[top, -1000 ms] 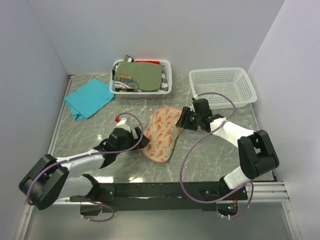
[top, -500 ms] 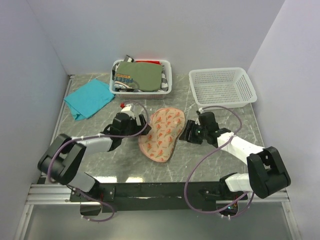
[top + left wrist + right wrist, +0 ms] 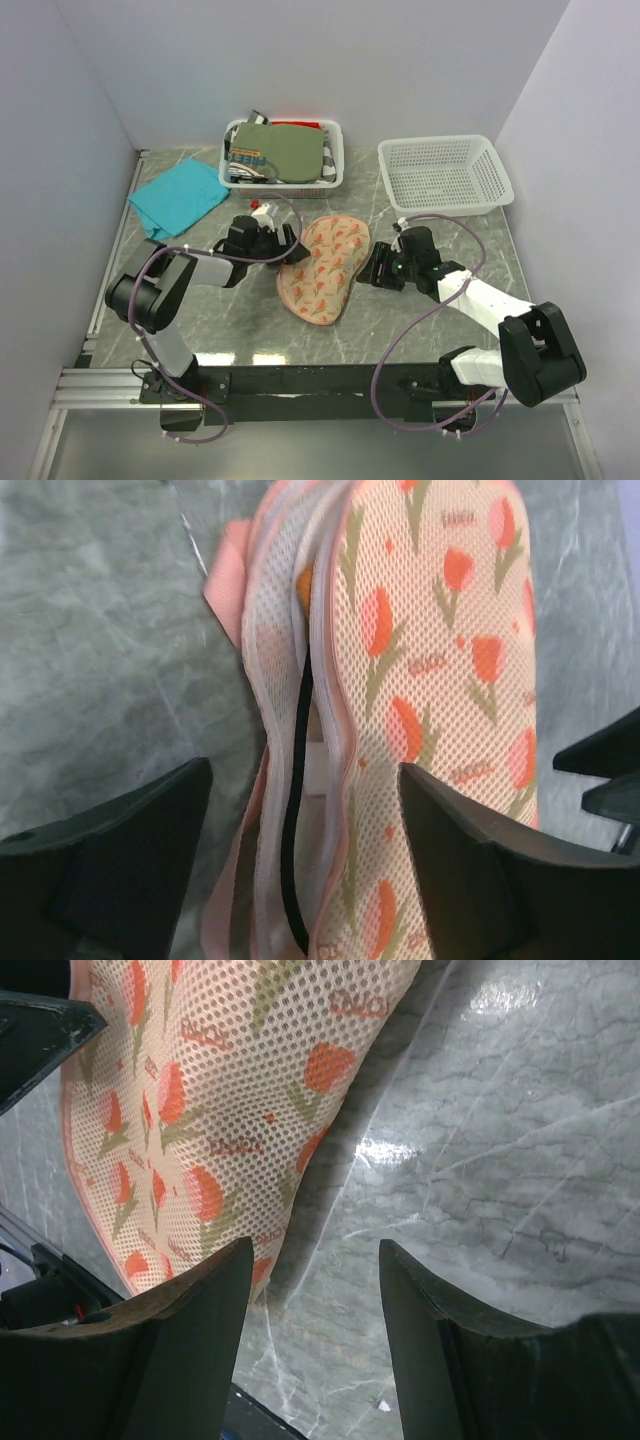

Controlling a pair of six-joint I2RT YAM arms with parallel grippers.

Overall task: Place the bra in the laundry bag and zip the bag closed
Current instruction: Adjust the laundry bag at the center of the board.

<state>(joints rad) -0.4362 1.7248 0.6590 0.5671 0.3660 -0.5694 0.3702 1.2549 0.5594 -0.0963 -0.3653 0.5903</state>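
R hand (image 3: 372, 268) sits low on the tabletop (image 3: 420, 320), just beside the laundry bag (image 3: 325, 265) at its right edge. Fingers are apart w/ nothing held; its wrist view shows only mesh rim + bare marble btw them. The bag lies flat approx mid-tabletop, long axis running near-left to far-right. L hand (image 3: 288, 245) is at the bag's left edge, spread wide and released: the rim lies btw the fingers but isn't pinched.

L wrist view: that edge gapes, not zipped. A thin black strap (image 3: 297, 810) runs along the slot, and the bra (image 3: 305, 583) shows only as a bit of orange deeper in. So it's prob. inside already, mostly hidden.

Handling: the bag looks light, soft padded mesh w/ floppy lips, and is likely to skate on the glossy stone if tugged w/ one hand. Best to pin one lobe flat and pull the slider w/ the other hand. The slider isn't visible, so can't say where it sits. The strap may snag the teeth, so tuck it first.

Farther back: teal cloth (image 3: 178, 198) toward the far-left corner, a white basket of clothes (image 3: 283, 152) at the far edge, and a second white basket (image 3: 445, 172) far-right.
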